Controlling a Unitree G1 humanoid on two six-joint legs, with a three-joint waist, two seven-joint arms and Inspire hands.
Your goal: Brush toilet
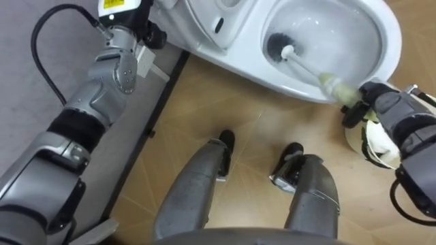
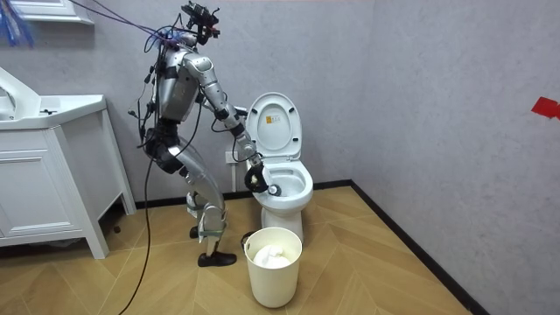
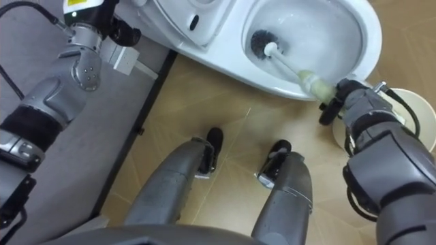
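While the robot stood at the toilet (image 1: 390,47), facing its bowl (image 1: 334,27), its right hand (image 1: 373,102) was at the near rim with the fingers curled round the handle of the brush (image 1: 303,63). The brush slanted from that hand down over the rim. Its dark head lay inside the bowl against the white inner wall, on the side toward the seat hinge. The left hand (image 1: 136,24) was raised beside the toilet's rear part; whether its fingers were spread or curled could not be told. In the room view the lid (image 2: 273,122) stood upright. A bin (image 2: 273,271) holding something white stood just in front of the toilet. A white cabinet (image 2: 52,175) stood well apart from the toilet, toward the room view's left.
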